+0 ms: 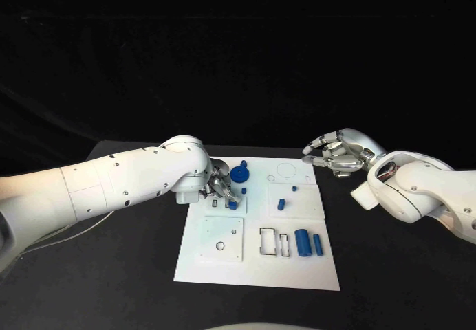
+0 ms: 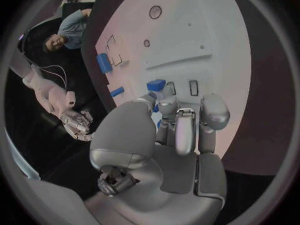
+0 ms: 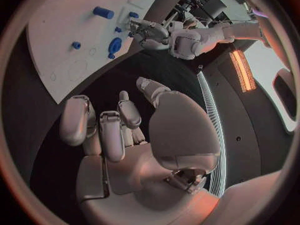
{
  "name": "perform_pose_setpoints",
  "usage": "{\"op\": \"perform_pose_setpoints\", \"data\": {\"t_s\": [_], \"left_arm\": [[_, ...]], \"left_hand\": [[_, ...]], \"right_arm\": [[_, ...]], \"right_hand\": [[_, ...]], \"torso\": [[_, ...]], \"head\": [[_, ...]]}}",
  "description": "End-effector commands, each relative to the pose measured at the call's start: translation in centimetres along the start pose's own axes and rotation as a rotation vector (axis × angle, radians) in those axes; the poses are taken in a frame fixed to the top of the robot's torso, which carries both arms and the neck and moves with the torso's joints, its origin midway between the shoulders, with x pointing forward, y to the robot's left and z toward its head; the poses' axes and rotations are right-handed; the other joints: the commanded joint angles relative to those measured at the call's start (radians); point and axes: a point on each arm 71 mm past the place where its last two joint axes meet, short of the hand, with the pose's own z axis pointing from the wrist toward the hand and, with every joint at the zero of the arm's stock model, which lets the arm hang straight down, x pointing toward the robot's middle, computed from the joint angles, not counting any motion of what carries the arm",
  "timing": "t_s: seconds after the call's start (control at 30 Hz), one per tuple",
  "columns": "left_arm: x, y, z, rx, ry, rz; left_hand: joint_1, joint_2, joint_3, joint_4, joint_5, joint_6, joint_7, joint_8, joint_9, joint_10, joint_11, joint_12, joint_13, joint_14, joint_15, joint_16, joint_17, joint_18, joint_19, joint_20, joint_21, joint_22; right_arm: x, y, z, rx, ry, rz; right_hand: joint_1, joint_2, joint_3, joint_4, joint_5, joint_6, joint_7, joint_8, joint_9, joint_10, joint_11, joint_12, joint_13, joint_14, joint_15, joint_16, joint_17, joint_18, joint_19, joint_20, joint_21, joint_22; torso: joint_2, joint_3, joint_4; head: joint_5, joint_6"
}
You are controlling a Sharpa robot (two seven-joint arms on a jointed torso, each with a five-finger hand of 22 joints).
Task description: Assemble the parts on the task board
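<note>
The white task board (image 1: 256, 265) lies in the middle of the black table. My left hand (image 1: 220, 187) hovers over its upper left part and pinches a small blue part (image 2: 156, 85) between thumb and a finger, just above two narrow slots (image 2: 194, 87). A blue round part (image 1: 241, 176) stands right beside that hand. Two blue blocks (image 1: 303, 244) lie side by side low on the board's right, and two small blue pieces (image 1: 282, 203) sit mid-board. My right hand (image 1: 337, 155) hangs off the board's far right corner, fingers apart, holding nothing.
A raised white square plate (image 1: 222, 238) and rectangular cut-outs (image 1: 269, 242) take up the board's near half. A round outline (image 1: 287, 169) marks its far right corner. Black table (image 1: 119, 275) surrounds the board on all sides.
</note>
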Motion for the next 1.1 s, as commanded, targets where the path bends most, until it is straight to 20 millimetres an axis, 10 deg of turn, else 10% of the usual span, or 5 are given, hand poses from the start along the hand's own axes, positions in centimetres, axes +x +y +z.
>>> {"op": "perform_pose_setpoints", "data": {"t_s": [0.03,0.2,0.33,1.1], "left_arm": [[0.3,-0.2,0.0,0.014,0.039,-0.015],[0.3,-0.3,0.0,0.022,0.040,-0.026],[0.3,-0.2,-0.1,0.025,0.040,-0.040],[-0.2,1.4,-0.4,0.016,-0.006,-0.098]], "left_hand": [[0.039,-0.009,0.071,-0.003,-0.001,-0.008,0.000,-0.009,0.006,-0.010,-0.002,0.000,-0.003,0.076,-0.008,0.006,0.159,-0.010,-0.009,-0.001,0.005,0.003],[0.061,-0.080,0.374,-0.020,0.001,-0.013,0.005,-0.001,0.049,-0.006,0.002,-0.003,-0.007,0.077,-0.004,0.009,0.163,-0.010,-0.010,0.000,0.010,0.011],[0.048,-0.106,0.476,-0.058,-0.001,-0.018,0.006,0.006,0.071,-0.003,0.001,-0.005,-0.010,0.077,-0.004,0.010,0.164,-0.011,-0.010,0.003,0.011,0.014],[-0.035,-0.141,0.557,-0.086,-0.003,-0.022,0.008,0.014,0.102,-0.003,0.004,-0.014,-0.023,0.076,-0.002,0.007,0.159,-0.011,-0.012,0.004,0.012,0.014]], "right_arm": [[0.2,0.0,0.1,-0.001,0.016,-0.010],[0.2,-0.1,0.2,0.002,0.014,-0.017],[0.2,-0.1,0.2,0.004,0.014,-0.020],[0.1,-0.3,0.3,0.004,0.010,-0.022]], "right_hand": [[0.009,0.001,-0.001,0.006,0.006,-0.007,0.000,0.005,0.000,-0.005,0.002,0.000,0.000,0.057,-0.006,-0.007,0.056,0.017,-0.006,0.001,-0.006,-0.001],[0.009,0.001,-0.001,0.006,0.006,-0.007,0.000,0.005,0.000,-0.005,0.002,0.000,0.000,0.057,-0.006,-0.007,0.056,0.017,-0.006,0.001,-0.006,-0.001],[0.009,0.002,-0.001,0.007,0.008,-0.008,0.000,0.006,0.000,-0.006,0.002,-0.001,-0.001,0.057,-0.006,-0.008,0.053,0.018,-0.007,0.001,-0.009,-0.003],[0.008,0.002,-0.001,0.008,0.009,-0.008,0.000,0.007,0.000,-0.008,0.002,-0.003,-0.003,0.056,-0.006,-0.009,0.052,0.019,-0.009,0.001,-0.012,-0.006]], "torso": [[0.000,0.0000,-0.0006],[-0.001,0.0004,-0.0006],[0.000,0.0006,0.0003],[0.000,0.0002,-0.0008]], "head": [[0.000,0.000],[0.000,-0.001],[0.000,0.000],[-0.002,0.004]]}}
